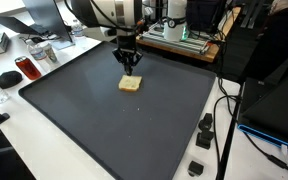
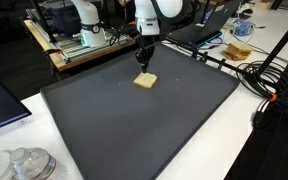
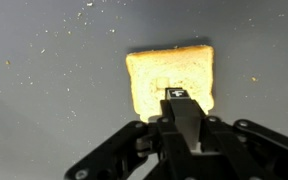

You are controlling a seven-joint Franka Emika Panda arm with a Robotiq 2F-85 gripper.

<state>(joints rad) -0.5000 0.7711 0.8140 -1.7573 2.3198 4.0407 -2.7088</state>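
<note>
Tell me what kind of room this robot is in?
Probably a robotics lab or workshop: the robot arm works over a big dark mat, tangled cables lie on the white table, and a wooden rack of electronics stands behind.

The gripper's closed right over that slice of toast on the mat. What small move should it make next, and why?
Probably keep the jaws closed and move the held object over the toast. The gripper is closed on a long dark object, with its tips over one edge of the toast, which lies flat on the dark mat. Open jaws would let go of the object. Whether the tips touch the bread is unclear.
</note>
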